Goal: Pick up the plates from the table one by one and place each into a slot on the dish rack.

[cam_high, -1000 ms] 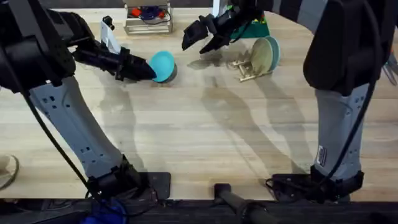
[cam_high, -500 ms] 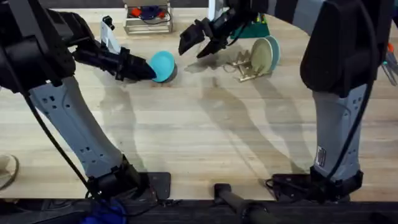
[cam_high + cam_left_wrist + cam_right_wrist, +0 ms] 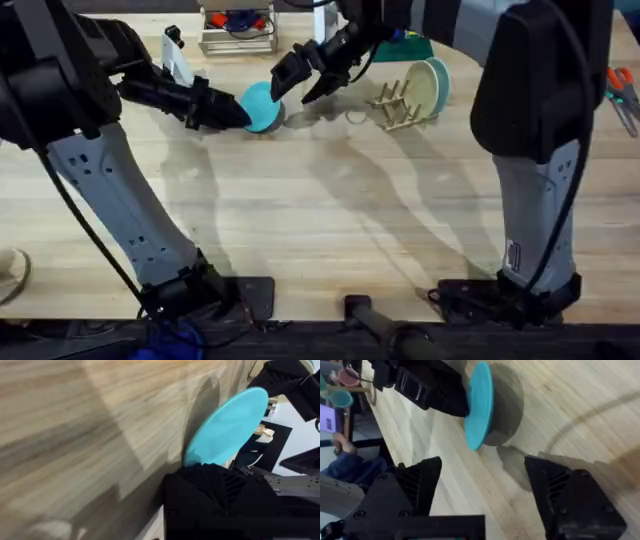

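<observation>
Closer now, right tool [image 3: 297,78] hangs spread wide just beside the turquoise plate [image 3: 262,106] clamped in left tool [image 3: 238,112].

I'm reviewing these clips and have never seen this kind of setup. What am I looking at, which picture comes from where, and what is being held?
These are two robot arms at a wooden table. One picture looks down from above; the other two come from a camera on each wrist. The left gripper is shut on the edge of a turquoise plate, holding it tilted up on its rim; its wrist view shows that plate close up. The right gripper hangs open just beside the plate, reaching in from the other side; its wrist view shows the plate edge-on. Further right stands a small wooden dish rack with two pale plates already upright in it.
</observation>
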Robot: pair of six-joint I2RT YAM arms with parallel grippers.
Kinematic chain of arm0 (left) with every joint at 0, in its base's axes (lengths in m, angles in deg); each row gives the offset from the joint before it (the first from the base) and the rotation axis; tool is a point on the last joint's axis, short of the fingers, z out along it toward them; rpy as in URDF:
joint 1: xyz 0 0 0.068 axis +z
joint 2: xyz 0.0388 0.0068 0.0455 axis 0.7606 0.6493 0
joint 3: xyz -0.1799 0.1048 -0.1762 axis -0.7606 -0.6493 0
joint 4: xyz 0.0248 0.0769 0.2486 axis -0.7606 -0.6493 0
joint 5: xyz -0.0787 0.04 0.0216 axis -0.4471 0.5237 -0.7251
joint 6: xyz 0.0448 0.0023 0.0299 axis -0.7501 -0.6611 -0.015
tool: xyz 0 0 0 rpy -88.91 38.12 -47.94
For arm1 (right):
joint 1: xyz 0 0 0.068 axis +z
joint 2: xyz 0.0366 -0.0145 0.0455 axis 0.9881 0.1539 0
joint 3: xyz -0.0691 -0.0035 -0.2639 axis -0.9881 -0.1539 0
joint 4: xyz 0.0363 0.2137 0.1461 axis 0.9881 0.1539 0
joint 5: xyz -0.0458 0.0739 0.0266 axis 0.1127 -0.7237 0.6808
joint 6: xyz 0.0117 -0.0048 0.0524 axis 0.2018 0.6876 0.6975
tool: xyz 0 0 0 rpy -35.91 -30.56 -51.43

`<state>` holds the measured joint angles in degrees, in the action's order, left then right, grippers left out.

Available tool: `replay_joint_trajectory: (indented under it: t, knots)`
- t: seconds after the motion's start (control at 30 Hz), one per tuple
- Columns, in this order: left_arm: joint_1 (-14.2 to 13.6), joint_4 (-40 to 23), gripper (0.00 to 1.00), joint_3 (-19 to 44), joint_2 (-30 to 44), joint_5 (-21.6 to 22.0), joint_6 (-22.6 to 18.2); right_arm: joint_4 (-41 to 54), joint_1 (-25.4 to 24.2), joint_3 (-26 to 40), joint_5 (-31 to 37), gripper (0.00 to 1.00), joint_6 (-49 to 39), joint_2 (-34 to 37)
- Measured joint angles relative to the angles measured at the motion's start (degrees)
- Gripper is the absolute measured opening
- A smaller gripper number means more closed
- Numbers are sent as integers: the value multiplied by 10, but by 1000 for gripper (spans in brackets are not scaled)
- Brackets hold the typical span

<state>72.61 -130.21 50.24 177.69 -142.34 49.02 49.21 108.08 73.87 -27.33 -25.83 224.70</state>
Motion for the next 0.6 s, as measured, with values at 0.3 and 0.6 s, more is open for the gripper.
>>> replay_joint_trajectory:
  t: [0.3,0.6]
  knots:
    - [0,0,41,0,0,0,0,-27,22,0,0,994,2,0]
    - [0,0,41,0,0,0,0,-87,42,2,-2,994,48,13]
